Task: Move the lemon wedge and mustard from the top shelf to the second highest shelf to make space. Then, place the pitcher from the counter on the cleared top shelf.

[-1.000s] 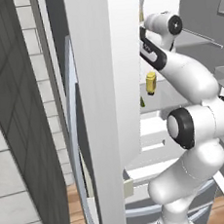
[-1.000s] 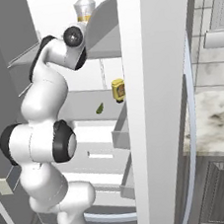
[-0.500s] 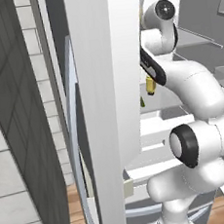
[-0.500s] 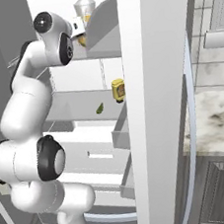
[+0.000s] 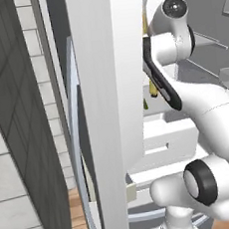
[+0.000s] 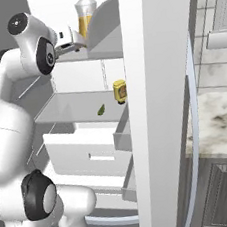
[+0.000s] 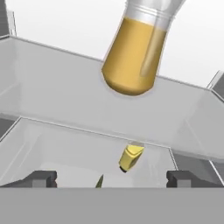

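Both jaws spread, holding nothing; pitcher (image 7: 133, 54) stands upright on top shelf (image 7: 57, 87), dead ahead, mustard (image 7: 130, 157) on shelf below.

A tall white fridge door (image 6: 162, 104) stands open. Below the grey shelves sits a white drawer (image 6: 87, 151) with a slot handle. Grey tiled wall (image 5: 20, 146) runs alongside; wooden floor (image 5: 80, 220) shows beneath.

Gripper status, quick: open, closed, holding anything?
Gripper: open, fingers wide apart and empty, facing the pitcher on the top shelf.
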Motion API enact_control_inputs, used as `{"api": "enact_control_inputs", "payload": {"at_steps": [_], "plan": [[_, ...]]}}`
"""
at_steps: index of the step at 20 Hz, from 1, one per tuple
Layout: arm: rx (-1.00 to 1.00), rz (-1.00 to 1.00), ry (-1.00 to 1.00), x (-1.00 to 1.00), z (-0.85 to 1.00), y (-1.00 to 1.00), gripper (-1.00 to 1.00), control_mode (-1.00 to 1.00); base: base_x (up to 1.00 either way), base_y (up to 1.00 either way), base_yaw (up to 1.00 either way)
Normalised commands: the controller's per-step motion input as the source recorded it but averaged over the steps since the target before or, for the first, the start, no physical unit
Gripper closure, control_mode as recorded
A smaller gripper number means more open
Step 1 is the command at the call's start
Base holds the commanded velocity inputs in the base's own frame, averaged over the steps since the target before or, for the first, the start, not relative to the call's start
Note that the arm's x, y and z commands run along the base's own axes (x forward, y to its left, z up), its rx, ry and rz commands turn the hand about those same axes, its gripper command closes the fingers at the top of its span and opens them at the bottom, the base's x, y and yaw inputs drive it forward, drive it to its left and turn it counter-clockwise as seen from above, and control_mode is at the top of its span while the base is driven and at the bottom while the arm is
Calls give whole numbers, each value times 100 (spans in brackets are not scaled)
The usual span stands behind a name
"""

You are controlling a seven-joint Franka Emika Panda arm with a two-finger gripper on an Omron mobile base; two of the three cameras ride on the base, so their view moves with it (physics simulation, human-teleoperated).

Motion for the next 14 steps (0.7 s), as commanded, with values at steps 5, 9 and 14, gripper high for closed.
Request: {"api": "enact_control_inputs", "payload": {"at_steps": [5, 9, 14], "plan": [[0, 0, 0, -100, -71, -1, -100, -100, 0, 0, 0], [0, 0, 0, -100, -87, -1, -100, -100, 0, 0, 0], [0, 0, 0, -100, -79, -13, -100, -100, 0, 0, 0]]}}
